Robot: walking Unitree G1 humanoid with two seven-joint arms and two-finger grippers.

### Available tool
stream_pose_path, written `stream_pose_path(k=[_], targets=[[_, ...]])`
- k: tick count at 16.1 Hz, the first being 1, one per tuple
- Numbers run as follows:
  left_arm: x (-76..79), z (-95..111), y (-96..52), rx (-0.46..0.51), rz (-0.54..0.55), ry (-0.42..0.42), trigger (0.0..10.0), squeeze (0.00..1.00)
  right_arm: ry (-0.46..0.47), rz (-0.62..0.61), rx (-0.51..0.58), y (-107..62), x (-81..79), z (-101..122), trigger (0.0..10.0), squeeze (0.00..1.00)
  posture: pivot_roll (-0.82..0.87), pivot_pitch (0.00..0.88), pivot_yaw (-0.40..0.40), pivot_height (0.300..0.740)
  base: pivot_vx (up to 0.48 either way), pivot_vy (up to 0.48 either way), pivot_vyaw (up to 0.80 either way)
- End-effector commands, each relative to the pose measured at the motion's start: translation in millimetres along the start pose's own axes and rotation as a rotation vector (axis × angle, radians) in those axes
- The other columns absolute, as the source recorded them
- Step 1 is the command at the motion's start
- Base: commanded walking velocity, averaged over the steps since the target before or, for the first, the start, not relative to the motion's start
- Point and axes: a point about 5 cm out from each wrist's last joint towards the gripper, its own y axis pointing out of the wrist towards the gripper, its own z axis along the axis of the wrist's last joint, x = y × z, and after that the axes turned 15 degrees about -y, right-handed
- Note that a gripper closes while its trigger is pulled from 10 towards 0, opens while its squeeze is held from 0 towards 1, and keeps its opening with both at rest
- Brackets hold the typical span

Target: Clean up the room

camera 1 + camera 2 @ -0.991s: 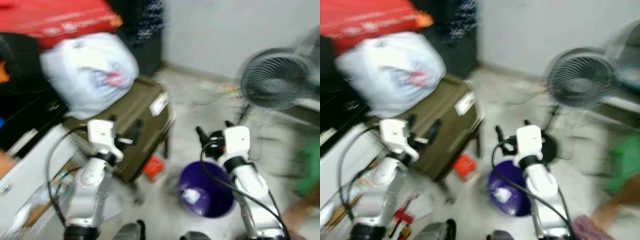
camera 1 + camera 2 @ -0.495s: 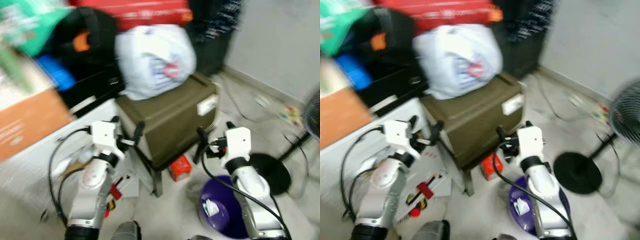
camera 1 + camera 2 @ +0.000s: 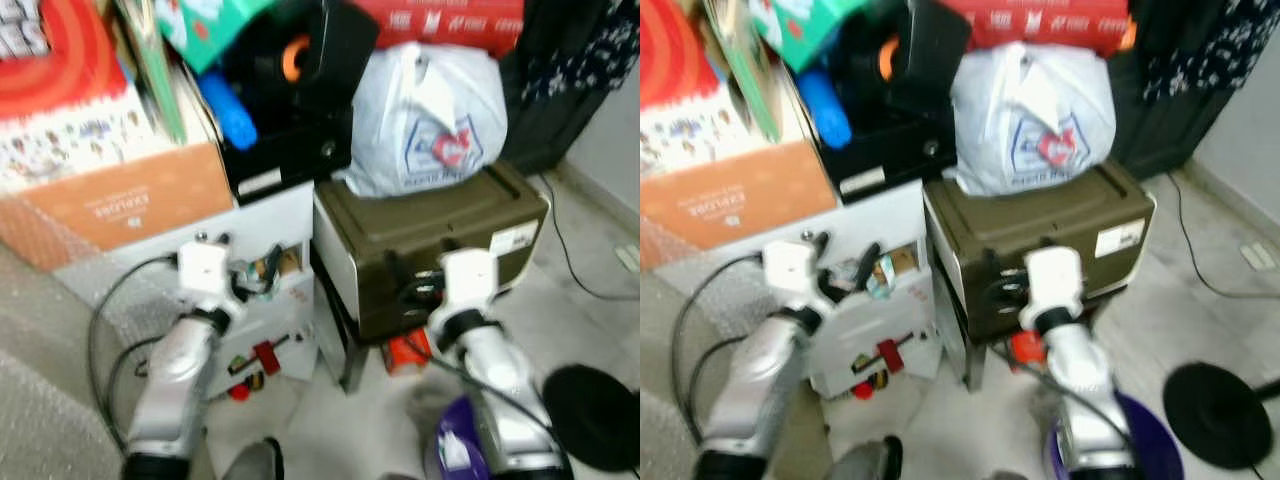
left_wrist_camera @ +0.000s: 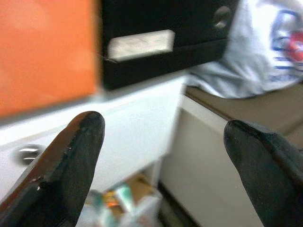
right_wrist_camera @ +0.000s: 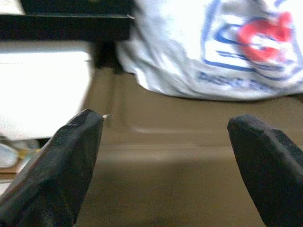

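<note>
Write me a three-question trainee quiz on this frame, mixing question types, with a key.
1. True or false: the white plastic bag sits on top of the olive box.
2. Which gripper points at the olive box: left gripper or right gripper?
3. Multiple choice: the purple bucket is A) on the olive box, B) on the floor by the right arm, C) inside the orange carton.

Key: 1 true. 2 right gripper; its open fingers frame the box top and bag. 3 B.
</note>
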Motion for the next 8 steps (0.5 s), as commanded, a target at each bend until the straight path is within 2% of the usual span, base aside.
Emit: stream_pose_path(k=[1,7,8], targets=[[4.1,-0.8,0.2,-0.002,-0.008,0.000,10.0,0.00,-0.001,-0.008,-0.016,-2.8,3.7,-3.8,10.0,0.00,-0.03,0.099,-0.001,0.740,0.000,0.000,0.80],[1.0,-1.4,0.9,-0.006,0.030,0.016,10.0,0.00,0.001,-0.002,-0.013,-3.0,3.2,-3.8,10.0,0.00,-0.03,0.092,-0.005,0.740,0.000,0.000,0.80],[1.3,-1.5,1.0,-0.007,0.027,0.014,10.0,0.00,0.009,-0.002,-0.013,-3.1,3.5,-4.0,10.0,0.00,-0.03,0.092,-0.006,0.740,0.000,0.000,0.00]])
